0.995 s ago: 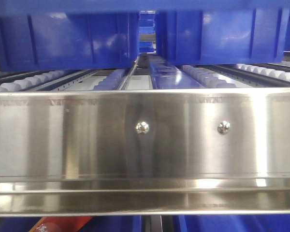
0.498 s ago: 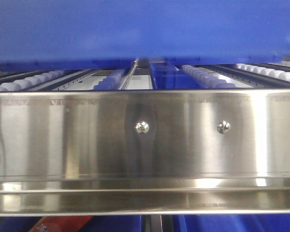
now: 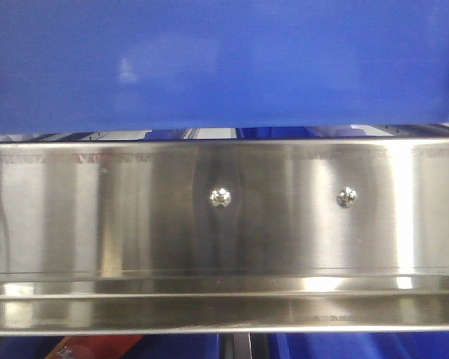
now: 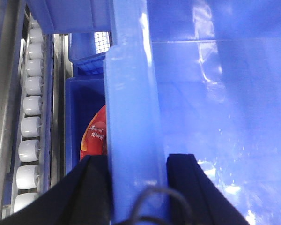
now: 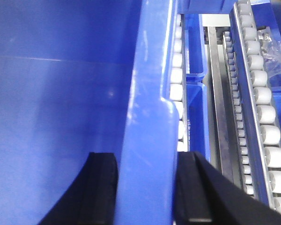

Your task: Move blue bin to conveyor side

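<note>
Above the steel rail [image 3: 135, 217] the blue bin [image 3: 224, 60] looks mid-carry, left gripper [image 4: 138, 185] and right gripper [image 5: 147, 185] each pinching its rim; next, probably a slight lowering just behind the rail.

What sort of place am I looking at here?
Probably a warehouse or factory picking station. Roller tracks of white wheels run like a flow rack behind a steel rail, and plastic storage bins sit around, including the big blue bin.
</note>
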